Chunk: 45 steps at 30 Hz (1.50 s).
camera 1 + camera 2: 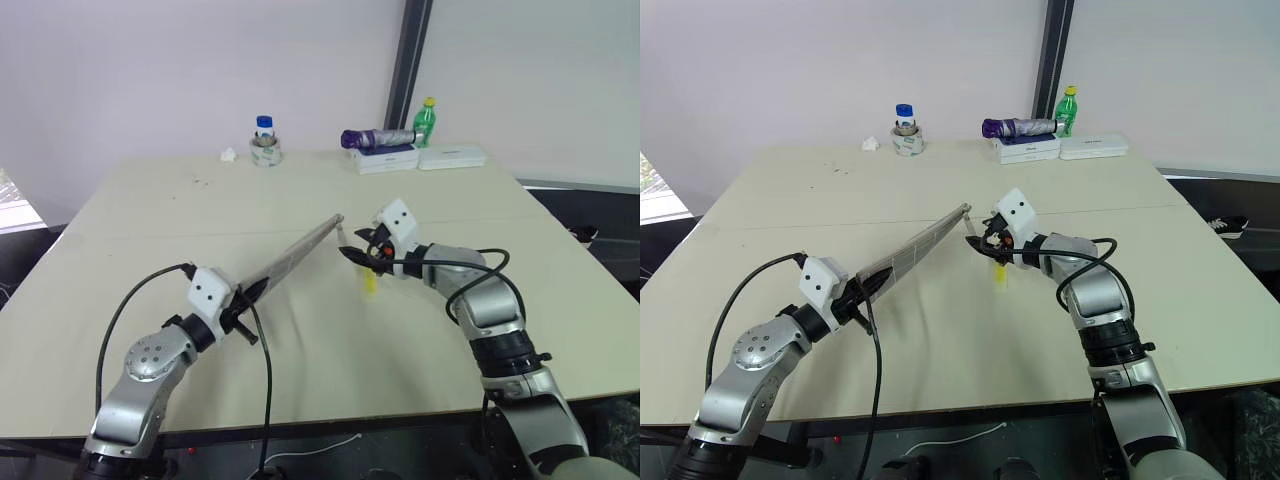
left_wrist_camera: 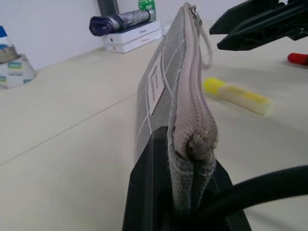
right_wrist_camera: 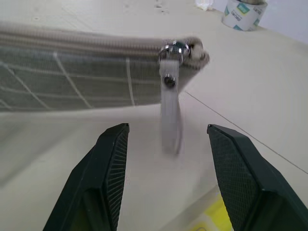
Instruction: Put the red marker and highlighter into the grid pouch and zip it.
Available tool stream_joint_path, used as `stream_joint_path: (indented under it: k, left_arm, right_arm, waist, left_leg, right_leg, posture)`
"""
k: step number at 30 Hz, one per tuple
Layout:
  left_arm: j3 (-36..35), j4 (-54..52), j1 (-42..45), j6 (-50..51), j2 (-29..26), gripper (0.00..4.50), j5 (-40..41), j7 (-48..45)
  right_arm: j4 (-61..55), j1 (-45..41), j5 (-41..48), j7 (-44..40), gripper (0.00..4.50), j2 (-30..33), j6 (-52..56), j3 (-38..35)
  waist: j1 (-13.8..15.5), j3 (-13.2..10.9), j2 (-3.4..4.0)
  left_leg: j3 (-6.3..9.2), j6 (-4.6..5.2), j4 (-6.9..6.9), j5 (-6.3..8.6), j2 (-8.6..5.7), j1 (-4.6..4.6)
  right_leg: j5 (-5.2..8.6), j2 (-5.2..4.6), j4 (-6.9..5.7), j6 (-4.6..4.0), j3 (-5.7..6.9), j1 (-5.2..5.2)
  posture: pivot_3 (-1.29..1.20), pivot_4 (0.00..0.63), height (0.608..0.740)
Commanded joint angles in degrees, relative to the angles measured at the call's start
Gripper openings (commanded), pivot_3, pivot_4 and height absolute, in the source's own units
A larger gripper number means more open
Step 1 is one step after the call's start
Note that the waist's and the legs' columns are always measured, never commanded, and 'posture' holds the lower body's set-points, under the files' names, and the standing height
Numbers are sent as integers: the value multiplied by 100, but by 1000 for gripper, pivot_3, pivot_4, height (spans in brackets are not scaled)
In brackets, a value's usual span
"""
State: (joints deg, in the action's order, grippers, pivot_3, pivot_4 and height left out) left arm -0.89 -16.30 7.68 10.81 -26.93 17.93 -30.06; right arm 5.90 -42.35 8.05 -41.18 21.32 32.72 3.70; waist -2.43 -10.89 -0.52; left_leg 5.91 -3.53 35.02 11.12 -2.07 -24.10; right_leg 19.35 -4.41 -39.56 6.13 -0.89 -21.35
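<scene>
The pouch (image 1: 290, 257) is held off the table (image 1: 150, 210), edge-up and zipped, its long axis running from near-left to far-right. The left gripper (image 1: 243, 300) clamps its near end. The right gripper (image 3: 166, 159) gapes by its pull loop (image 3: 169, 120), empty, above the highlighter (image 1: 370, 281). White walls behind.

Left gripper (image 2: 190, 202) clamps pouch (image 2: 166, 91) end, zipper edge up, closed. Highlighter (image 2: 236, 95) on table (image 2: 62, 144) beyond; right gripper (image 2: 250, 24) near pull.
</scene>
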Motion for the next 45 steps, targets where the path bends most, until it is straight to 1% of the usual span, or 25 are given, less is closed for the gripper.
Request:
stream_joint_path:
  k: [1,11,14,15,17,18,23,32,37,45]
  left_arm:
    - [-24,-227,6,-99,1,0,-49,-78]
    - [49,-322,-53,-88,106,0,-99,-189]
    - [54,-346,-50,-64,133,0,-124,-187]
    - [54,-349,-41,-56,140,0,-134,-182]
    - [66,-340,-21,-52,159,0,-191,-141]
    - [78,-340,-14,-51,172,0,-229,-115]
    - [167,-319,38,-36,272,0,-440,44]
    - [554,-114,302,62,696,0,-890,425]
    - [676,153,584,106,989,0,-1046,607]
    - [853,605,907,-59,1291,0,-1366,789]
  right_arm:
    - [-61,-227,154,70,2661,-46,-7,-117]
    - [236,-337,212,334,2661,-227,2,-53]
    - [203,-305,256,375,1871,-284,82,-44]
    - [185,-295,263,386,1441,-294,100,-33]
    - [121,-263,262,398,343,-302,134,13]
    - [80,-247,238,395,53,-293,147,60]
    - [-126,-198,205,349,53,-269,212,240]
    - [-1136,37,240,-27,53,-204,449,940]
    - [-1810,190,370,-435,53,-119,617,1397]
    - [-2370,268,566,-649,53,-214,887,1723]
  waist:
    - [3,0,0]
    - [4,0,0]
    - [4,0,0]
    - [4,0,0]
    - [3,0,0]
    - [2,0,0]
    - [4,0,0]
    - [6,0,0]
    - [22,-1,-2]
    - [24,-1,-3]
  left_leg:
    - [0,0,0,0,0,0]
    - [0,0,-2,0,0,-4]
    - [1,0,-2,0,0,-6]
    - [1,0,-2,0,0,-6]
    - [1,0,-2,0,0,-6]
    - [0,0,-2,0,0,-6]
    - [1,0,-2,0,0,-6]
    - [3,0,-1,0,-2,-8]
    - [7,0,0,0,-3,-10]
    - [11,0,1,0,-5,-12]
  right_leg:
    - [0,0,1,0,0,0]
    - [0,-1,7,0,0,0]
    - [0,-1,7,0,1,-1]
    - [0,-1,7,0,1,-1]
    - [0,-1,7,0,1,-1]
    - [0,-1,8,0,1,-1]
    - [0,-1,8,0,1,-1]
    - [0,-1,10,0,3,-1]
    - [0,-1,11,1,6,-1]
    - [0,-1,13,1,11,0]
  posture:
    - [0,150,737]
    - [0,150,737]
    - [0,150,737]
    - [0,150,737]
    - [0,150,737]
    - [0,150,737]
    - [0,150,737]
    - [0,150,737]
    - [0,150,737]
    - [0,150,737]
